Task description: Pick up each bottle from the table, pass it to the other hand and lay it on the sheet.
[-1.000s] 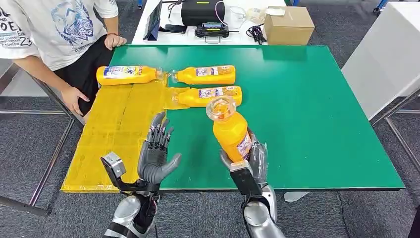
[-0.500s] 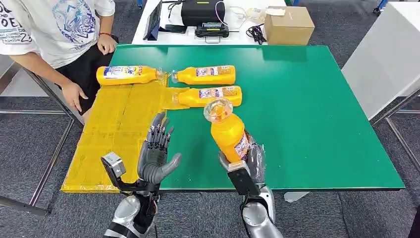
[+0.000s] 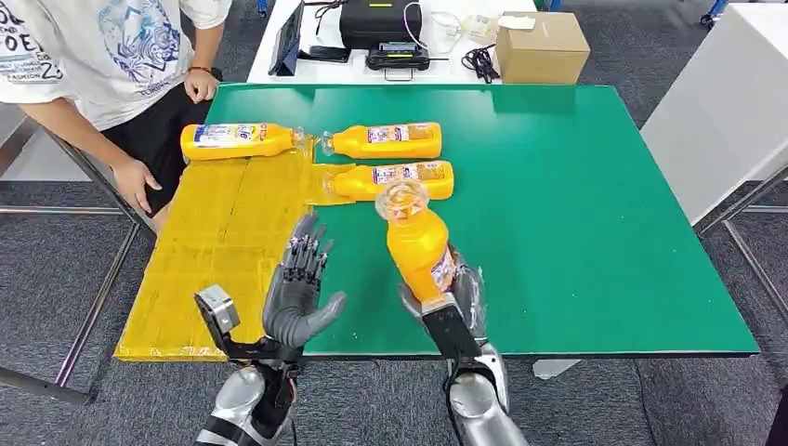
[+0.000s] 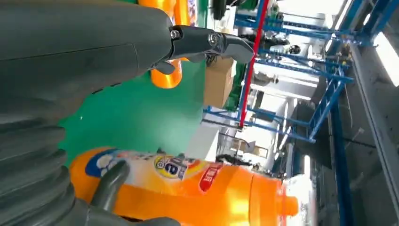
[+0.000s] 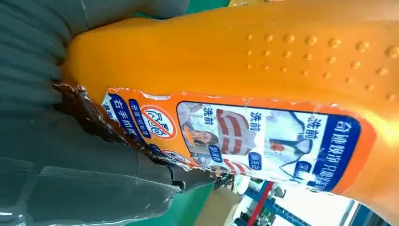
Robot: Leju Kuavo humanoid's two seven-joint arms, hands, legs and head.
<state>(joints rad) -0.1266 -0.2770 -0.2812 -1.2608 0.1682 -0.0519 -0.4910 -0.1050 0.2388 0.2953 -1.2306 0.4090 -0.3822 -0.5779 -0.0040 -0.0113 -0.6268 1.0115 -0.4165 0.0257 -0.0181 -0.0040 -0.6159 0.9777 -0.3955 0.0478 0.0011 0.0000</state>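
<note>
Looks like a robotics lab or test bay, not a home. Green-topped work table (image 3: 576, 204) on grey carpet tile floor (image 3: 56, 269), white bench (image 3: 307, 65) at top centre of the head view with a black equipment case (image 3: 379, 19), a handheld controller (image 3: 398, 59), loose cables (image 3: 480, 61) and a cardboard box (image 3: 542, 46). Left wrist view shows blue steel racking (image 4: 301, 80) and bright overhead lighting, so a big industrial-type hall.

Silver arms, grey ribbed covers, dark-fingered left hand (image 3: 299, 299) and right hand (image 3: 462, 299).
</note>
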